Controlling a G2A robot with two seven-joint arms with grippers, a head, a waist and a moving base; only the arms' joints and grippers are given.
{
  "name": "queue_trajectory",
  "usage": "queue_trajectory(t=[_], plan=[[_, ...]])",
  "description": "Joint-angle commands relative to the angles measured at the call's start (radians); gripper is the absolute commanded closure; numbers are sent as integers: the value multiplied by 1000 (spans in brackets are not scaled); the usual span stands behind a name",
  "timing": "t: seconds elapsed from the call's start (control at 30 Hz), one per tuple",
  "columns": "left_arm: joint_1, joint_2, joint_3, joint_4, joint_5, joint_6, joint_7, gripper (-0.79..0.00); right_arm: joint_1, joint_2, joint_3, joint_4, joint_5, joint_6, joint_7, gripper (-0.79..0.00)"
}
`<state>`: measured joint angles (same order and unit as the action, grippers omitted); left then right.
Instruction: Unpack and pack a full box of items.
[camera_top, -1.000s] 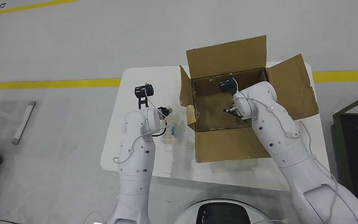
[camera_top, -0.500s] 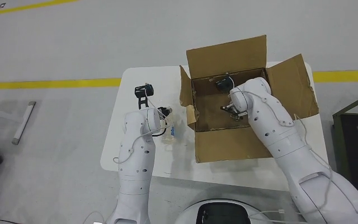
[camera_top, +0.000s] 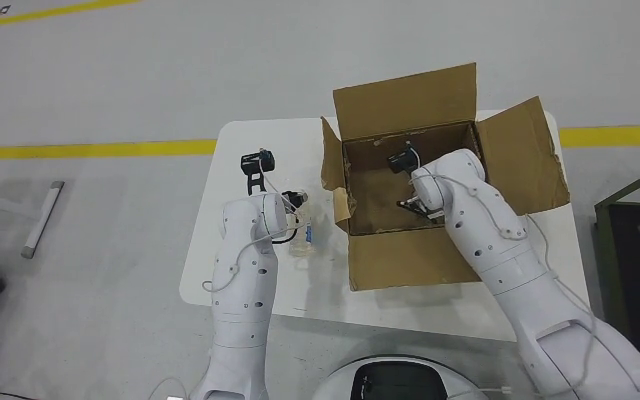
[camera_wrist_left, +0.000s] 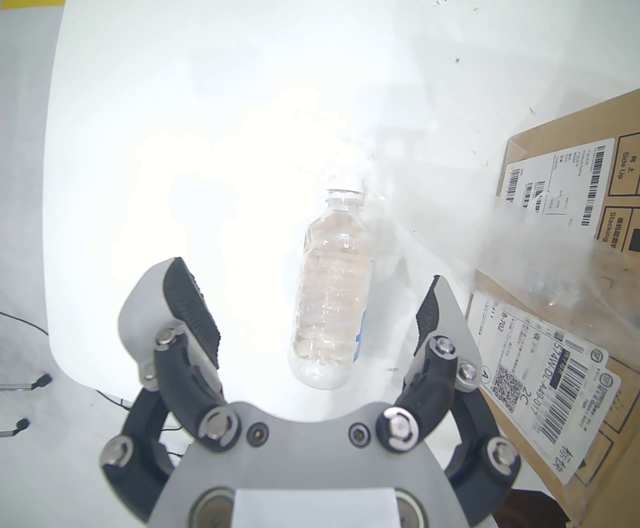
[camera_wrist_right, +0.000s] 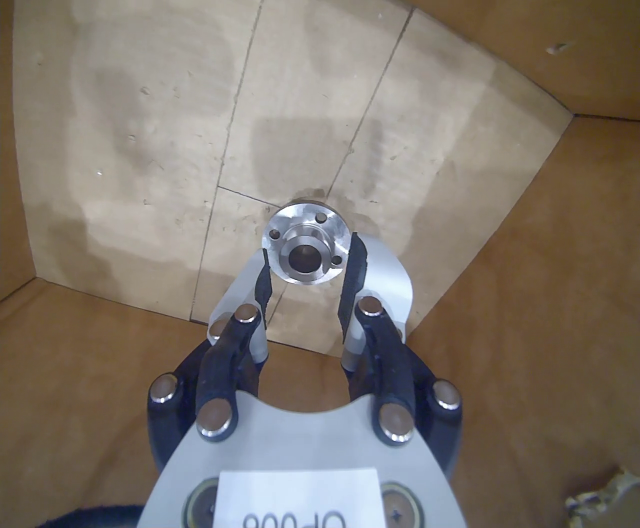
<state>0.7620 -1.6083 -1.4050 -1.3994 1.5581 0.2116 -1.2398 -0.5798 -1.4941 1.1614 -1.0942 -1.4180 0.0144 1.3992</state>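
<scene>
Inside the cardboard box (camera_wrist_right: 500, 350), the right jaws pinch the metal flange (camera_wrist_right: 306, 243) by its thin rim; smooth steel may slip out. Left jaws gape above a plastic bottle (camera_wrist_left: 332, 310) lying on the desk (camera_wrist_left: 200, 150).

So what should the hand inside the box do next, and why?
Probably lift straight up. The right gripper has its pads against both sides of the metal flange inside the cardboard box, so the grip looks made. The walls stand close around it, so rising first seems safest before carrying it out toward the table, where the bottle lies.
</scene>
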Motion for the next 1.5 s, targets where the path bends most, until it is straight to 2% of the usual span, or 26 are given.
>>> queue_trajectory(t=[0.0,0.5,1.0,1.47], plan=[[0,0,0,0,0,0,0,-785,5,0,-2,12,-8,2,-4,-360],[0,0,0,0,0,0,0,-785,37,-14,-36,106,7,5,-37,-323],[0,0,0,0,0,0,0,-785,59,-25,-59,147,13,12,-48,-320],[0,0,0,0,0,0,0,-785,62,-23,-48,139,12,7,-42,-274]])
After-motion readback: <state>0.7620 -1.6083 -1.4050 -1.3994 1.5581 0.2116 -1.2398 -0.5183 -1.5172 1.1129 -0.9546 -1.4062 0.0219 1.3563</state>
